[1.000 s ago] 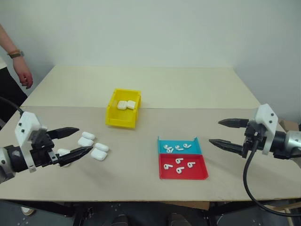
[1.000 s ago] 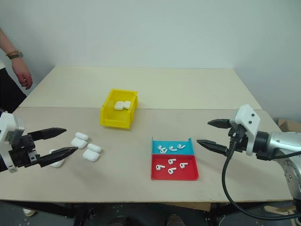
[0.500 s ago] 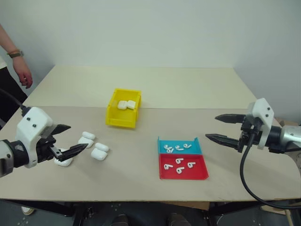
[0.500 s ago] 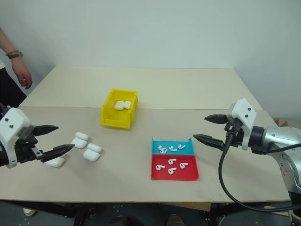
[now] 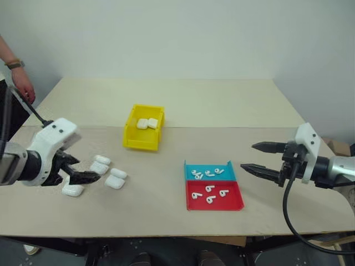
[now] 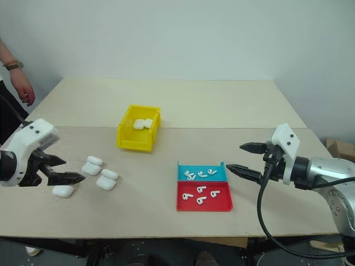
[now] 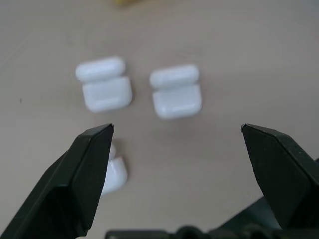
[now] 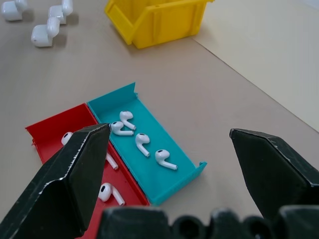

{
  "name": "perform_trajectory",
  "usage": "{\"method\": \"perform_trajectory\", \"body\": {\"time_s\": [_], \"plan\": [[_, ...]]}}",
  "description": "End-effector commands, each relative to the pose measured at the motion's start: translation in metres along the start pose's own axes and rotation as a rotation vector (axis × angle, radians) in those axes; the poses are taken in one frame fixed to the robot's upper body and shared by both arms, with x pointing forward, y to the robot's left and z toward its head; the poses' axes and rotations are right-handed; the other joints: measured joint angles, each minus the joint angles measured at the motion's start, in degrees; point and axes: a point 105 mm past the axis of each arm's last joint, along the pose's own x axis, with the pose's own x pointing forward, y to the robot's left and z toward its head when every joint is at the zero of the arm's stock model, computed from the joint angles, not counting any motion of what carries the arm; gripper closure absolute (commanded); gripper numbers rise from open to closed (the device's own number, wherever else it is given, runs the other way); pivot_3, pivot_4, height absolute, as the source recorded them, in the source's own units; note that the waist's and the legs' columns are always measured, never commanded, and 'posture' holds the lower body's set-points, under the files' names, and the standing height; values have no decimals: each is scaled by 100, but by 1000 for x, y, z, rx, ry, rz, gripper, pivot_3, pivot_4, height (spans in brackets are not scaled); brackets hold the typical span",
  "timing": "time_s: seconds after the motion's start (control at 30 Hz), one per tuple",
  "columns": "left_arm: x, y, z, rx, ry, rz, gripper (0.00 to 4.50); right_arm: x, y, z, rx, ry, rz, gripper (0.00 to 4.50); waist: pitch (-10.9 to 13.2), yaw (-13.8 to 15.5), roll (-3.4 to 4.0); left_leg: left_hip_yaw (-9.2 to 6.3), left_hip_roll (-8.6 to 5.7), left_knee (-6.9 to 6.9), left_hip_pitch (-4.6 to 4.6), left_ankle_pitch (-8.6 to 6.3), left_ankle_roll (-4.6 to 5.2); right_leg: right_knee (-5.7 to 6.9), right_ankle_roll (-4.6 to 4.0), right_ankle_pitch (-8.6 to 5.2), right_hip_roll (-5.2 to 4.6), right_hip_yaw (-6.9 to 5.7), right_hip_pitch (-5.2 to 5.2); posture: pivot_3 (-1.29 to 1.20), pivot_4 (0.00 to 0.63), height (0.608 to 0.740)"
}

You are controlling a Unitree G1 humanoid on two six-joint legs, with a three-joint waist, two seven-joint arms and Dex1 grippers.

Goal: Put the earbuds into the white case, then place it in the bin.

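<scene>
Earbuds (image 5: 209,173) lie in a teal tray (image 5: 210,171) and a red tray (image 5: 215,197) on a pale table (image 5: 183,105) by a white wall, right of the yellow bin (image 5: 143,134) holding two cases. A person's hand (image 5: 24,86) hangs at the table's far left. Left of the bin, the left gripper (image 5: 75,169) hovers spread and empty over loose cases (image 5: 115,182).

Left wrist: wide-apart fingers (image 7: 82,174) frame two cases (image 7: 175,91).

Right wrist: the right gripper (image 8: 169,144), spread and empty, faces the trays, bin beyond.

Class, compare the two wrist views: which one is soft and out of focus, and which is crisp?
Left wrist view: the glossy white rounded cases look soft, and the black fingers of the left pincer stay crisp at their edges. Right wrist view: the tiny white stemmed earbuds in the shallow teal tray look crisp.
</scene>
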Motion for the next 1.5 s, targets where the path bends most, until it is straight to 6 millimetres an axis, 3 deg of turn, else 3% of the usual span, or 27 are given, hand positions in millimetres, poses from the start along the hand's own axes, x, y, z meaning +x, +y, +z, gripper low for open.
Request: {"method": "perform_trajectory", "body": {"time_s": [0.03,0.17,0.5,1.1,1.27,1.5], "plan": [[-11,22,-14,-82,106,95,37,-7,0,12,-32,-22,-10,0,1,3,0,0,0,0,0,0,0,-1,0,0,0,0,0,0,150,740],[-2,44,-36,-176,183,193,37,-4,2,10,-29,-19,3,0,3,22,3,2,-2,-1,12,0,0,3,-1,-1,-2,-1,4,0,150,740],[33,53,-67,-305,305,173,37,-1,1,13,-36,-23,21,0,9,56,-8,2,-2,2,13,4,-6,13,-3,-2,-1,-1,3,0,150,740],[89,56,-51,-361,332,148,37,-2,2,19,-51,-22,18,0,9,179,-9,-1,-6,18,-3,4,-6,18,-3,-2,-1,-2,1,0,150,740],[94,57,-43,-368,312,152,37,-4,3,20,-50,-21,14,0,9,193,-9,-3,-8,26,-1,5,-6,25,-3,-2,-1,-3,4,0,150,740],[99,54,-46,-365,329,126,37,-4,7,19,-42,-21,12,0,9,189,-9,-5,-8,29,-1,4,-5,29,-3,-2,-1,-3,4,0,150,740]]}}
